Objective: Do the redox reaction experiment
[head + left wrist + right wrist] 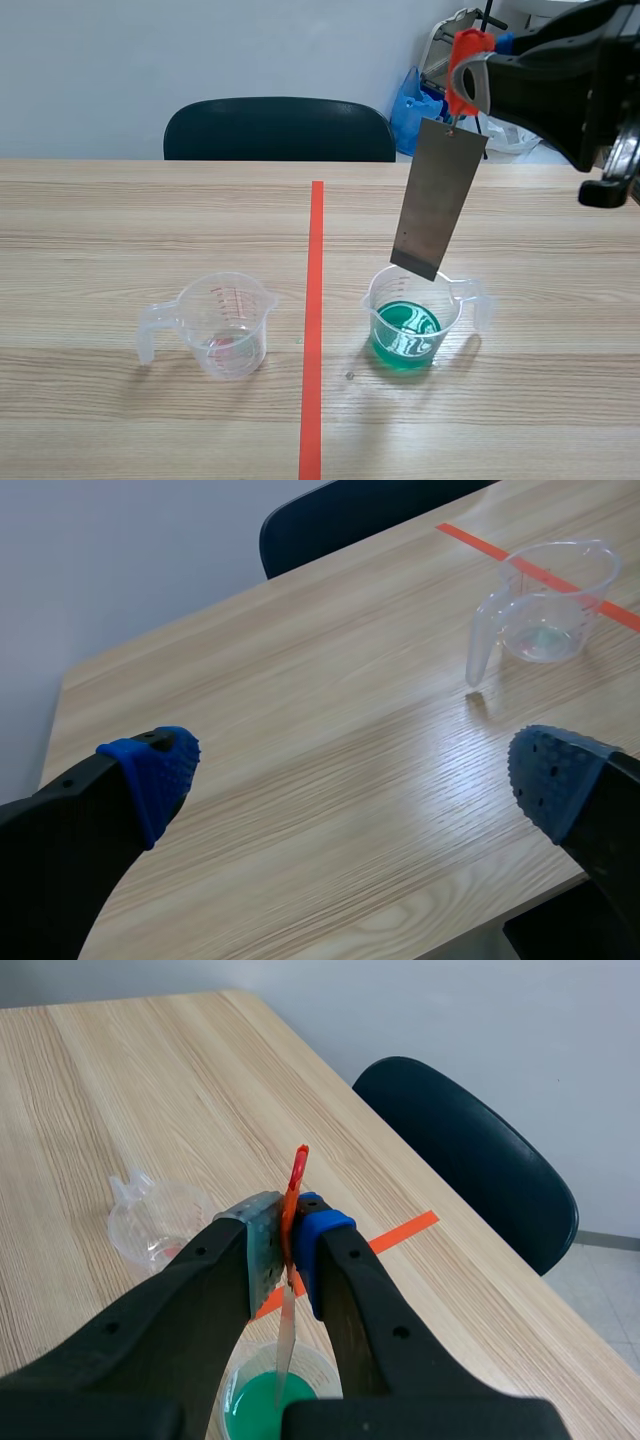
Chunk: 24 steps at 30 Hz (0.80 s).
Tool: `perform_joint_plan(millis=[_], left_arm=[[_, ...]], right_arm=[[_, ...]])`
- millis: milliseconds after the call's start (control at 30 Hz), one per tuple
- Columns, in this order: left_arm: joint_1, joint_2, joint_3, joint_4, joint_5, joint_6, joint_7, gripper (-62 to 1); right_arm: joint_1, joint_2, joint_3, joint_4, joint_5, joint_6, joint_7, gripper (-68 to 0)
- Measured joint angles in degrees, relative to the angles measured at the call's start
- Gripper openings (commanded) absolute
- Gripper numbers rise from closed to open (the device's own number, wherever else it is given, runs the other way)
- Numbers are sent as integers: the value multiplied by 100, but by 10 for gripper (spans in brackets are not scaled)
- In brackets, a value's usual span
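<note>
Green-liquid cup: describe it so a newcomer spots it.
Find the orange-red tape line down the table. The measuring cup sits right of it, under the metal strip hanging from an orange clip. Unlike the cup across the line, it holds green liquid.

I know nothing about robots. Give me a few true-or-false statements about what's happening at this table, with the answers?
1. The right gripper pinches an orange-red clip from which a grey metal plate hangs. True.
2. The grey metal plate lies flat on the wooden table. False: it hangs above the clear plastic measuring cup holding green liquid.
3. Both cups hold green liquid. False: the second clear measuring cup, across the orange-red tape line, shows no green.
4. The left gripper is open and holds nothing. True.
</note>
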Motion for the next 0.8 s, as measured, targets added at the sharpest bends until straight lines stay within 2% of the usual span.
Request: perform_joint_plan(millis=[100,800], left_arm=[[0,0,0,2,-26,2,-173,14],[0,0,0,2,-42,0,-146,14]], right_arm=[[0,0,0,0,0,0,0,-669],[0,0,0,0,0,0,0,-669]])
